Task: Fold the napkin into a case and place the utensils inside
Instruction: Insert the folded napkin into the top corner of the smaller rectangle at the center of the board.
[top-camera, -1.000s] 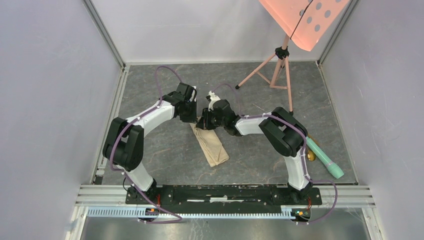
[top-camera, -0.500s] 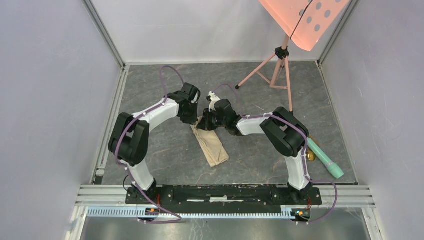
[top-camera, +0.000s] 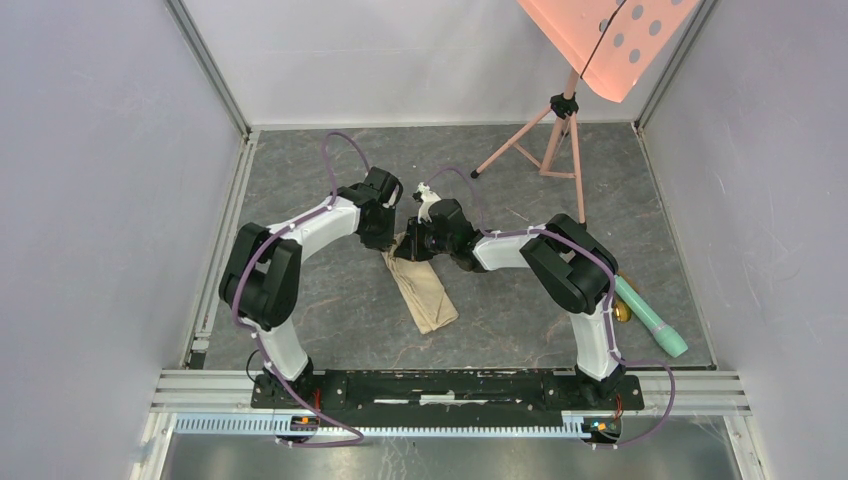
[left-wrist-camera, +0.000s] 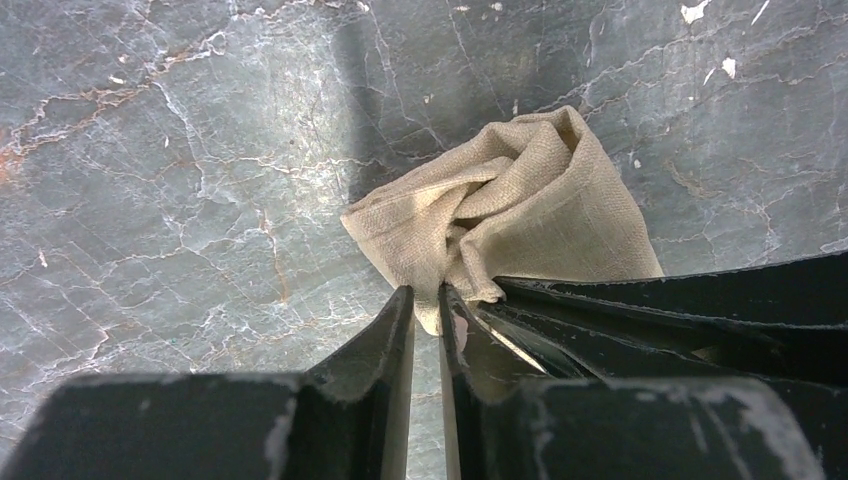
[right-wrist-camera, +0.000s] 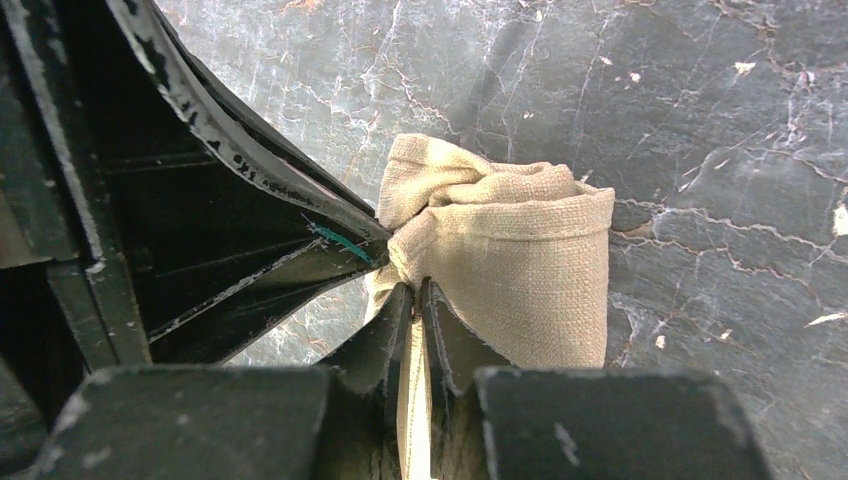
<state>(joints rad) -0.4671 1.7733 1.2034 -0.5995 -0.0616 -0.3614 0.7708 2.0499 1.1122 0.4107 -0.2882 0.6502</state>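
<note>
Nearest, a black rail (top-camera: 450, 385) carrying both arms lies along the near edge of the table (top-camera: 330, 300). Just beyond it on the right, a mint-green cylinder (top-camera: 655, 322) lies on a slant. Close against its left side shows a small gold-coloured piece (top-camera: 622, 312), mostly hidden by the right arm (top-camera: 570, 265) and too small to tell its shape.

In the middle lies the napkin (top-camera: 425, 295), folded to a long, narrow strip. Its long axis runs on a slant. The squared near end points to the near right and lies flat on the marble. The far end points to the far left, under the two wrists. From above the arms cover that far end, so the grip cannot be read there.

The wrist views supply it. The left pincer (left-wrist-camera: 427, 318) stands a narrow slit apart, with a small tuck of the cloth's edge caught between its tips. Beyond the tips the cloth is bunched into folds that run together at that point. The right arm's fingers (left-wrist-camera: 650, 300) come in from the right against the same bunch.

The right pincer (right-wrist-camera: 417, 300) is closed almost to touching, and a band of cloth runs down between its fingers. Beyond them the napkin rises as a rounded, gathered hump. The left arm's fingers (right-wrist-camera: 250, 200) reach in from the left and meet the cloth just beside the right tips. Neither wrist view shows the strip's flat body or its near end.

Farthest, at the table's right rear, a pink tripod (top-camera: 555, 140) carries an orange perforated plate (top-camera: 610, 40).
</note>
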